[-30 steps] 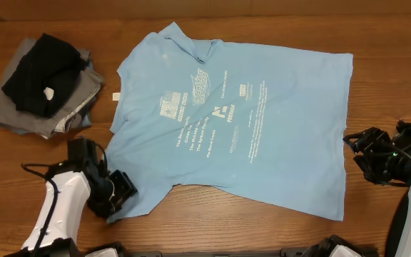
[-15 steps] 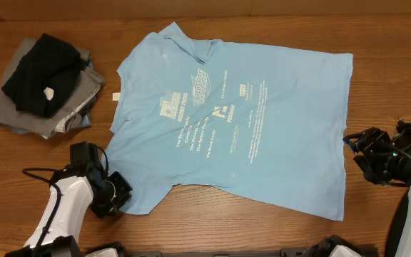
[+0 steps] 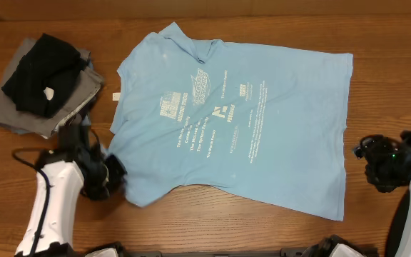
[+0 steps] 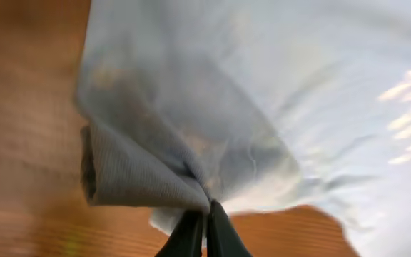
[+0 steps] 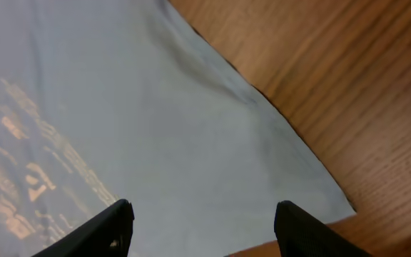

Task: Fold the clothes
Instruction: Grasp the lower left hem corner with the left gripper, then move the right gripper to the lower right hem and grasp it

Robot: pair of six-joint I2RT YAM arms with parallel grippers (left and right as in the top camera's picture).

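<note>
left tool (image 3: 114,174) now pinches t-shirt sleeve (image 3: 145,187)

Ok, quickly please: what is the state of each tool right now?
Left tool: closed, pinching a fold of the light blue fabric T-shirt.
Right tool: open, holding nothing, above the same T-shirt's edge.

My top camera hangs high over the table (image 3: 391,86) and looks straight down, so I see the whole blue shirt (image 3: 262,128) and both arms near the bottom edge. My left wrist camera sits very close. It looks along the left gripper (image 4: 205,218) at the shirt's sleeve, the bit at the lower left in the top view. My right wrist camera looks down past the right gripper (image 5: 202,225) at the shirt's corner and bare wood, seen at the lower right from above.
</note>
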